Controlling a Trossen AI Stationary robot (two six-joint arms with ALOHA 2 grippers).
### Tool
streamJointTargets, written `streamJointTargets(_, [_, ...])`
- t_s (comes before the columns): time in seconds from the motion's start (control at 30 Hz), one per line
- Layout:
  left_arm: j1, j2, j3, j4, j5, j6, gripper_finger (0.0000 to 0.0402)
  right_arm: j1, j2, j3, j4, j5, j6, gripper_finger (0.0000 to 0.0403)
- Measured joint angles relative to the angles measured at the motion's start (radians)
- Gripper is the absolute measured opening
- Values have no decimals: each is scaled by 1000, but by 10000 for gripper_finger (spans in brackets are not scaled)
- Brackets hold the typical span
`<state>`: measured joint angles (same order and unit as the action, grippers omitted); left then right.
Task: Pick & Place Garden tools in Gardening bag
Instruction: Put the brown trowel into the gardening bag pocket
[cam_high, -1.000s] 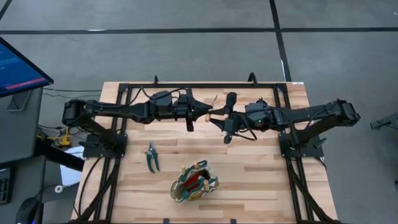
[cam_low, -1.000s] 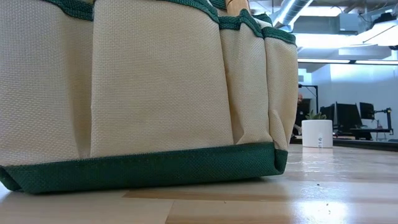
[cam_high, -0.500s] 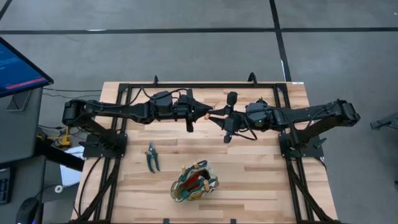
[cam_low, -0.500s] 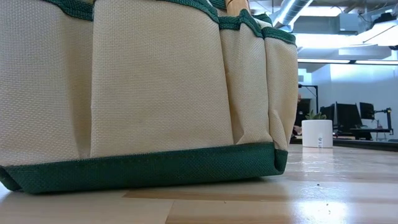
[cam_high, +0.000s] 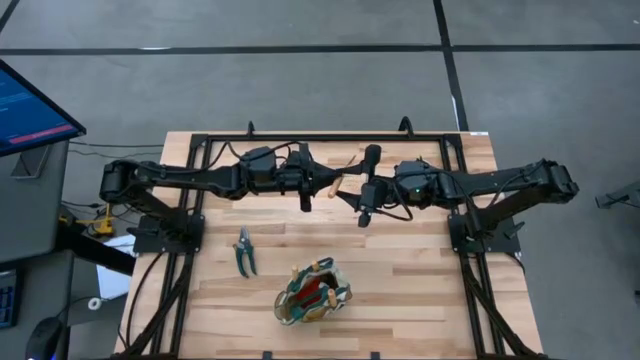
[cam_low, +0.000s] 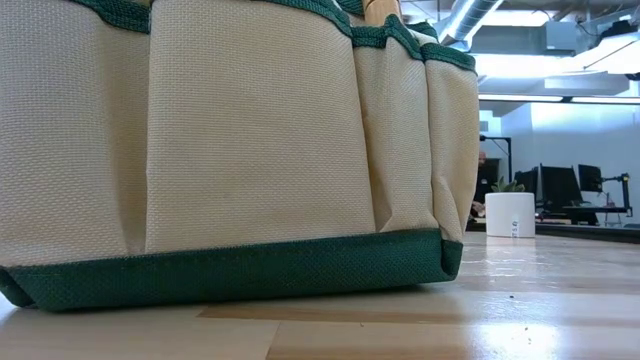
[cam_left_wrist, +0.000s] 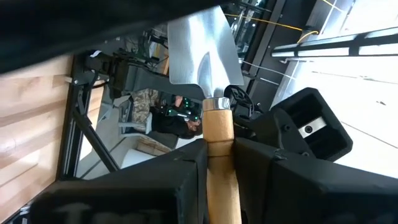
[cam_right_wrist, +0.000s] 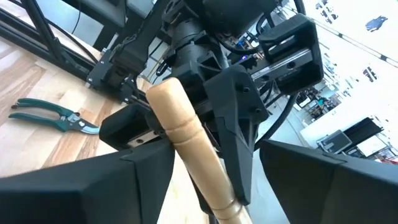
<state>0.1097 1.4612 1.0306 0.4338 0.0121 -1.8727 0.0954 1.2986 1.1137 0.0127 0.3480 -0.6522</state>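
Observation:
A trowel with a light wooden handle (cam_high: 337, 185) and a silver blade (cam_left_wrist: 199, 50) hangs in the air between both arms over the table's far middle. My left gripper (cam_high: 330, 184) is shut on its handle. My right gripper (cam_high: 352, 187) is open, with a finger on either side of the same handle (cam_right_wrist: 205, 174), apart from it. Green-handled pruning shears (cam_high: 244, 250) lie flat on the table near the left; they also show in the right wrist view (cam_right_wrist: 50, 115). The tan and green gardening bag (cam_high: 312, 292) stands near the front edge and fills the low view (cam_low: 220, 150). My left gripper pinches the trowel's wooden handle (cam_left_wrist: 219, 162) between its two fingers, a little behind the metal collar. It comes level from the table's left. The handle runs out between the fingertips and the blade stands beyond them. The trowel is clear of the table.
A small white pot with a plant (cam_low: 510, 213) stands beyond the bag. The dark arm frame (cam_high: 330, 135) runs along the far edge and down both sides. Bare wood lies right of the bag. A monitor (cam_high: 30, 110) stands off the left edge.
My right gripper has shifted a little toward the table's left, closer to my left gripper and along the trowel's handle. The left gripper has kept its hold and the trowel stays clear of the table.

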Motion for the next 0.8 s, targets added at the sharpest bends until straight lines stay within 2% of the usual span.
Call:
streamJointTargets(0.23, [0,-2,2,3,-15,-10,46,0,3,-1,23,-8,-12,202])
streamJointTargets(0.4, [0,2,-2,-18,-20,-13,46,-2,57,1,40,-1,-15,177])
streamJointTargets(0.53, [3,1,-3,-47,-25,-11,46,25,112,28,36,104,-47,154])
streamJointTargets(0.63, [4,2,-4,-51,-11,14,42,51,147,60,38,166,-73,123])
streamJointTargets(0.8, [4,2,-2,-34,-10,25,21,60,144,84,13,173,-77,38])
